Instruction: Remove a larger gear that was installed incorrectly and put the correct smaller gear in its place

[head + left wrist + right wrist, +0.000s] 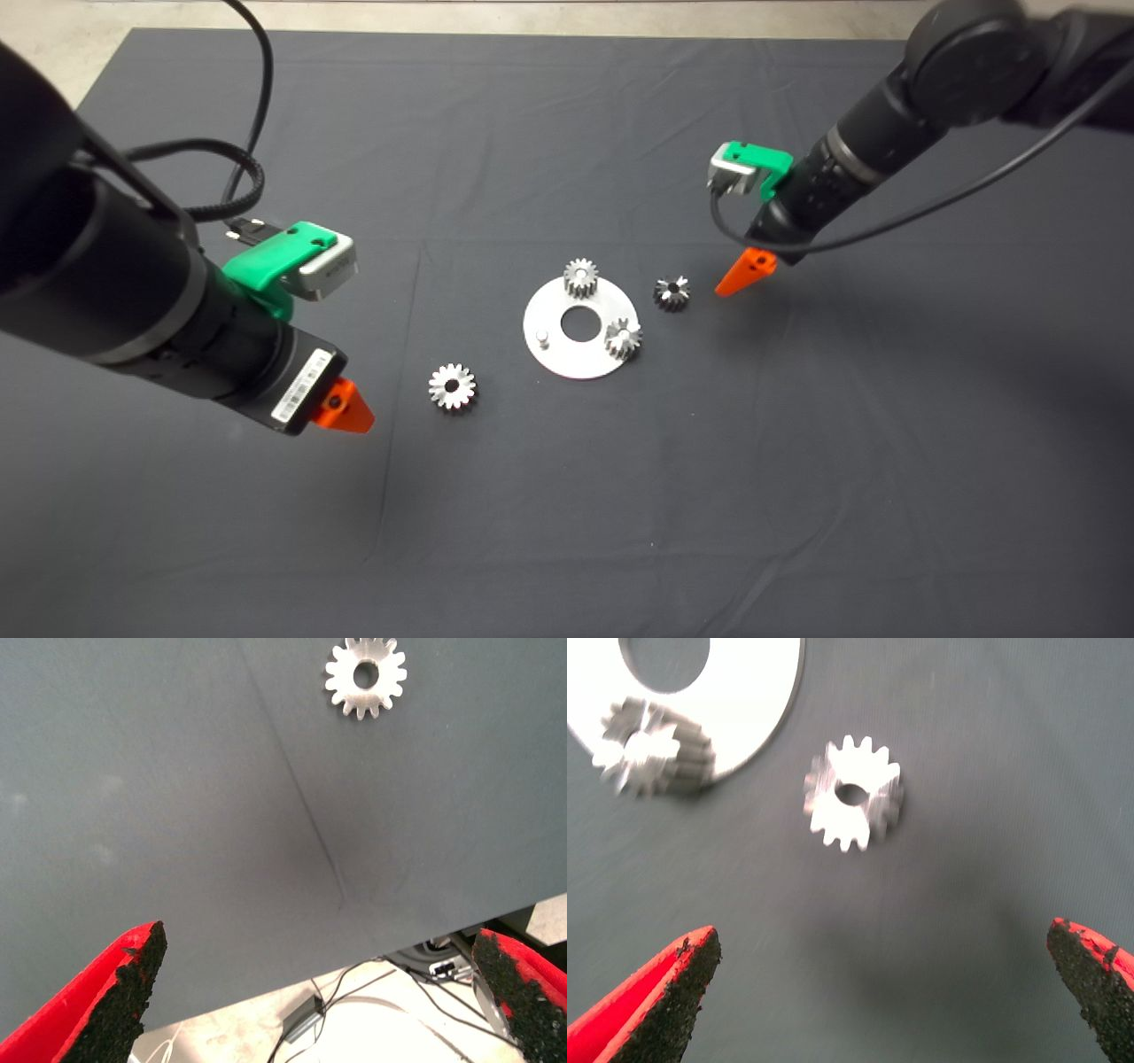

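Here the left gripper [323,1001] hangs wide open and empty near the larger gear [453,386], which lies flat on the mat [797,461]. The right gripper [881,1001], also spread wide and empty, hovers beside the smaller gear [672,292], just off the round plate [567,359].

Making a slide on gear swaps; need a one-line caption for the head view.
Both grippers open above the mat: larger gear set aside, smaller gear beside the round plate.
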Motion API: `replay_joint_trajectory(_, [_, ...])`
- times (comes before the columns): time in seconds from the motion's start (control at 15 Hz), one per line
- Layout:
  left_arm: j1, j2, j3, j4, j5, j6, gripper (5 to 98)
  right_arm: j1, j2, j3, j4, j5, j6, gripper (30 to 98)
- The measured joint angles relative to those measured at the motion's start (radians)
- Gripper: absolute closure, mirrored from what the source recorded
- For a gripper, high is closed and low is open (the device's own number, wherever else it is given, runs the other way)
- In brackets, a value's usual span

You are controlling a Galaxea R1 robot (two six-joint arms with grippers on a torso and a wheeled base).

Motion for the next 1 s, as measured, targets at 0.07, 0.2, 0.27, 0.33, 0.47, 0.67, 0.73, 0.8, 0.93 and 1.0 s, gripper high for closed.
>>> replay_joint_trajectory(0.07, [0.0,0.005,0.0,0.0,0.0,0.001,11.2,-0.002,0.011,0.0,-0.038,0.015,-0.004,30.8])
replay_joint_trajectory(0.2, [0.0,0.008,0.0,-0.002,0.0,0.001,8.4,-0.008,0.031,0.006,-0.108,0.058,-0.026,30.8])
replay_joint_trajectory(0.27, [0.0,0.007,0.0,-0.003,0.002,0.001,5.6,-0.019,0.03,0.007,-0.118,0.074,-0.05,30.8])
replay_joint_trajectory(0.33, [0.0,0.004,0.0,-0.004,0.002,0.001,5.3,-0.028,0.027,0.007,-0.122,0.097,-0.06,30.8])
replay_joint_trajectory(0.47, [0.0,-0.003,0.0,-0.004,0.001,0.001,5.3,-0.032,0.017,0.006,-0.13,0.135,-0.069,30.8])
replay_joint_trajectory(0.67, [0.0,-0.016,0.0,-0.015,0.003,0.001,5.3,-0.051,0.014,0.006,-0.135,0.157,-0.074,30.8])
replay_joint_trajectory(0.73, [0.0,-0.021,0.0,-0.016,0.003,0.002,5.3,-0.064,0.014,0.006,-0.136,0.171,-0.074,30.8])
replay_joint_trajectory(0.8, [0.0,-0.023,0.0,-0.016,0.003,0.001,5.3,-0.079,0.013,0.006,-0.137,0.184,-0.074,30.8])
replay_joint_trajectory(0.93, [0.0,-0.03,0.0,-0.02,0.002,0.001,5.3,-0.11,0.008,0.006,-0.139,0.196,-0.074,30.8])
replay_joint_trajectory(1.0, [0.0,-0.037,0.0,-0.022,0.002,0.001,5.3,-0.115,0.008,0.006,-0.144,0.2,-0.074,30.8])
